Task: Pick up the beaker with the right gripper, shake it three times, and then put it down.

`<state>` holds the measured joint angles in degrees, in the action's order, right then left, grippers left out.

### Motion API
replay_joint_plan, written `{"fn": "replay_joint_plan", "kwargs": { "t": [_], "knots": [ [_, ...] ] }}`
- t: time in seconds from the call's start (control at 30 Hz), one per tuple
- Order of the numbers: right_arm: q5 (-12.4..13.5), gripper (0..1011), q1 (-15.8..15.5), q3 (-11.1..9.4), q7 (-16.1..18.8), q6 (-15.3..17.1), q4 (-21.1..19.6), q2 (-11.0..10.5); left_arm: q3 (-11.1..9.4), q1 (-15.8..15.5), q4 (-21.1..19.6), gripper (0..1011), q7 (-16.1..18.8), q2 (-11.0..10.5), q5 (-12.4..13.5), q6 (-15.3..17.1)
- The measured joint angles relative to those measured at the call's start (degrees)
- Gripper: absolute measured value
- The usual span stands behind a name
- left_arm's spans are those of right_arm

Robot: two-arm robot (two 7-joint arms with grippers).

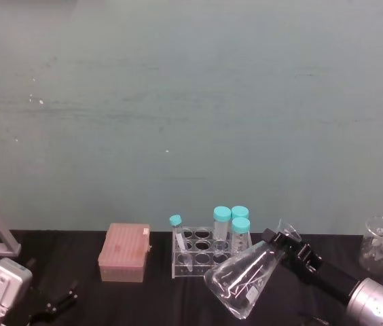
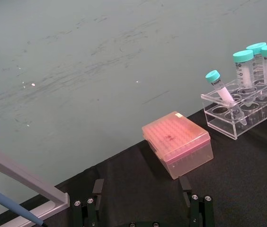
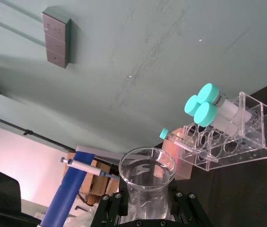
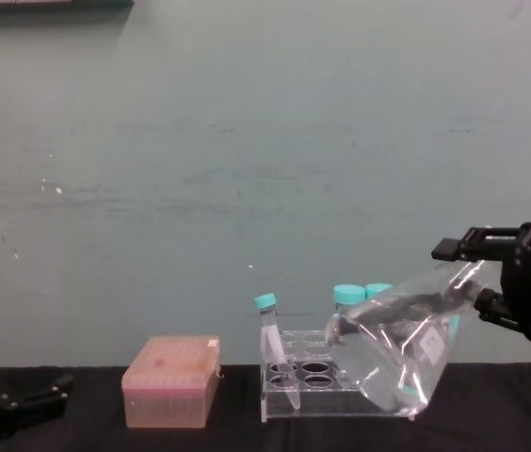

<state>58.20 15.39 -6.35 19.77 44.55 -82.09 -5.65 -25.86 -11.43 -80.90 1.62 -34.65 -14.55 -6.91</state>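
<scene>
we have the beaker (image 1: 244,280) up in the right gripper (image 1: 283,243), so the pick-up is done. the fingers are clamped on its neck just under the flared rim. the right wrist view looks straight into the mouth, with a black finger on either side of the glass (image 3: 146,176).

the beaker hangs tilted, neck up toward the robot's right and wide base swung down and to the left. it sits in front of the tube rack (image 1: 193,257), on the robot's side of it. in the chest view no liquid shows inside the beaker (image 4: 399,360). we cannot tell there whether the low edge of the base clears the table.

we judge from the tilt that we are somewhere in the shaking. the pictures give us no count of shakes. setting it upright on the black table (image 1: 76,261) and letting go is not yet done.

the left gripper (image 2: 140,189) sits low at the robot's left, near the pink box (image 1: 125,252), fingers spread with nothing between them.
</scene>
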Motion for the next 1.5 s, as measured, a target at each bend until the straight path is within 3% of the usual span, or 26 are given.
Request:
{"fn": "replay_joint_plan", "kwargs": {
  "t": [0.17, 0.2, 0.27, 0.3, 0.33, 0.37, 0.47, 0.5, 0.53, 0.57, 0.7, 0.73, 0.8, 0.93, 1.0, 1.3, 1.33, 1.4, 1.43, 1.47, 1.5],
  "knots": [
    [-3.18, 453, -0.24, 2.70, 1.41, -3.40, -0.33, -2.40, 0.00, 0.00, 0.00, 1000, 0.00, 0.00, 0.00, 0.00],
    [-7.19, 453, -0.28, 5.10, 3.29, -7.23, -0.58, -4.65, 0.00, 0.00, 0.00, 1000, 0.00, 0.00, 0.00, 0.00],
    [-11.97, 453, -0.30, 7.99, 5.33, -11.91, -0.84, -7.22, 0.00, 0.00, 0.00, 1000, 0.00, 0.00, 0.00, 0.00],
    [-17.87, 453, -0.27, 10.99, 7.01, -17.80, -1.11, -9.99, 0.00, 0.00, 0.00, 1000, 0.00, 0.00, 0.00, 0.00],
    [-20.99, 453, -0.23, 12.51, 7.55, -20.95, -1.25, -11.37, 0.00, 0.00, 0.00, 1000, 0.00, 0.00, 0.00, 0.00],
    [-26.94, 453, -0.05, 15.32, 7.98, -27.10, -1.45, -13.89, 0.00, 0.00, 0.00, 1000, 0.00, 0.00, 0.00, 0.00],
    [-35.34, 453, 0.44, 18.79, 7.44, -35.13, -1.49, -17.03, 0.00, 0.00, 0.00, 1000, 0.00, 0.00, 0.00, 0.00],
    [-40.35, 453, 0.76, 20.68, 6.28, -39.57, -1.49, -18.67, 0.00, 0.00, 0.00, 1000, 0.00, 0.00, 0.00, 0.00],
    [-43.05, 453, 0.98, 21.57, 5.51, -41.84, -1.47, -19.44, 0.00, 0.00, 0.00, 1000, 0.00, 0.00, 0.00, 0.00],
    [-48.30, 453, 1.39, 23.25, 3.80, -45.71, -1.31, -20.89, 0.00, 0.00, 0.00, 1000, 0.00, 0.00, 0.00, 0.00],
    [-57.46, 453, 2.10, 25.62, 0.58, -50.76, -0.83, -22.91, 0.00, 0.00, 0.00, 1000, 0.00, 0.00, 0.00, 0.00],
    [-61.56, 453, 2.45, 26.65, -0.83, -52.63, -0.60, -23.76, 0.00, 0.00, 0.00, 1000, 0.00, 0.00, 0.00, 0.00],
    [-67.41, 453, 3.02, 28.10, -2.85, -54.72, -0.18, -24.94, 0.00, 0.00, 0.00, 1000, 0.00, 0.00, 0.00, 0.00],
    [-74.96, 453, 3.89, 29.69, -5.53, -56.59, 0.63, -26.16, 0.00, 0.00, 0.00, 1000, 0.00, 0.00, 0.00, 0.00],
    [-76.70, 453, 4.09, 29.87, -6.14, -56.93, 1.05, -26.25, 0.00, 0.00, 0.00, 1000, 0.00, 0.00, 0.00, 0.00],
    [-78.48, 453, 4.01, 29.40, -6.35, -57.79, 1.73, -25.66, 0.00, 0.00, 0.00, 1000, 0.00, 0.00, 0.00, 0.00],
    [-77.64, 453, 3.84, 28.90, -5.78, -57.76, 1.71, -25.27, 0.00, 0.00, 0.00, 1000, 0.00, 0.00, 0.00, 0.00],
    [-73.45, 453, 3.30, 27.29, -3.39, -56.28, 1.30, -24.10, 0.00, 0.00, 0.00, 1000, 0.00, 0.00, 0.00, 0.00],
    [-73.45, 453, 3.30, 27.29, -3.39, -56.28, 1.30, -24.10, 0.00, 0.00, 0.00, 1000, 0.00, 0.00, 0.00, 0.00],
    [-69.48, 453, 2.84, 25.96, -1.21, -54.62, 0.70, -23.12, 0.00, 0.00, 0.00, 1000, 0.00, 0.00, 0.00, 0.00],
    [-67.46, 453, 2.58, 25.17, -0.12, -53.72, 0.33, -22.57, 0.00, 0.00, 0.00, 1000, 0.00, 0.00, 0.00, 0.00]
  ]
}}
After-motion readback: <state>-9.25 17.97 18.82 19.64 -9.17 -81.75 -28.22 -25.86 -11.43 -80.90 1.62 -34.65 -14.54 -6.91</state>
